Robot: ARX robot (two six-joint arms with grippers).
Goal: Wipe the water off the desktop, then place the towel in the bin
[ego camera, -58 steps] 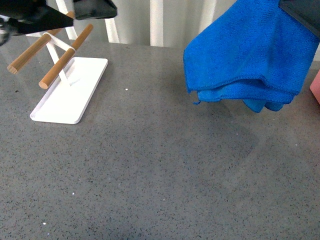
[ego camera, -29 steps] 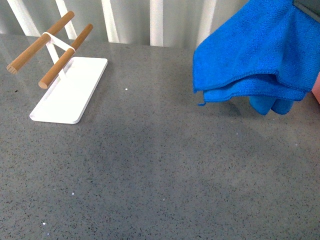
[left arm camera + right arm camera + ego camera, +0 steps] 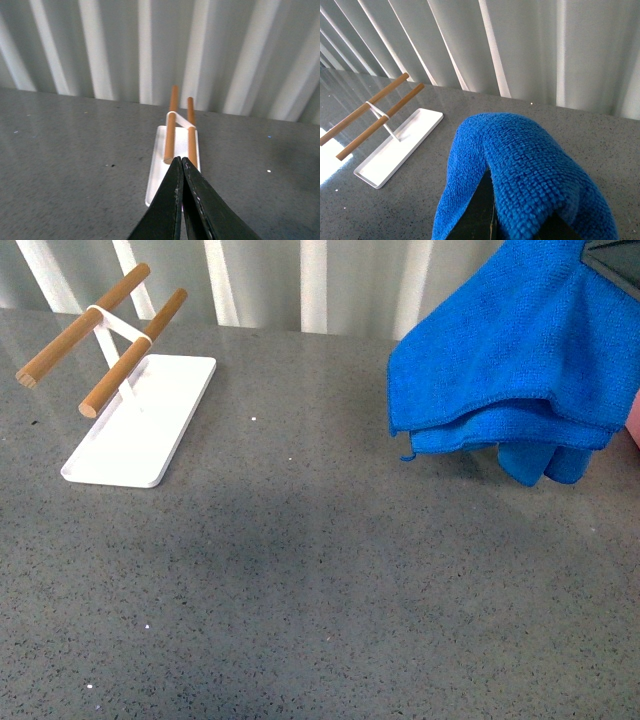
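The right claw [image 3: 492, 220] was clamped on the towel [image 3: 510, 360], which hung above the far right of the worktop [image 3: 320, 580]; the left claw [image 3: 181, 200] was pinched closed, empty. A firm hold seemed needed, with the drooping folds lifted clear

Fluffy blue microfibre towel [image 3: 500, 350], speckled stone-like desktop [image 3: 330, 580], smooth white tray [image 3: 140, 440], bare wooden rods [image 3: 130, 355]

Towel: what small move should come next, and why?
Probably carry the towel rightward: the right gripper holds it clear of the desktop, no water shows, and a pink thing, perhaps the bin, sits at the right edge.
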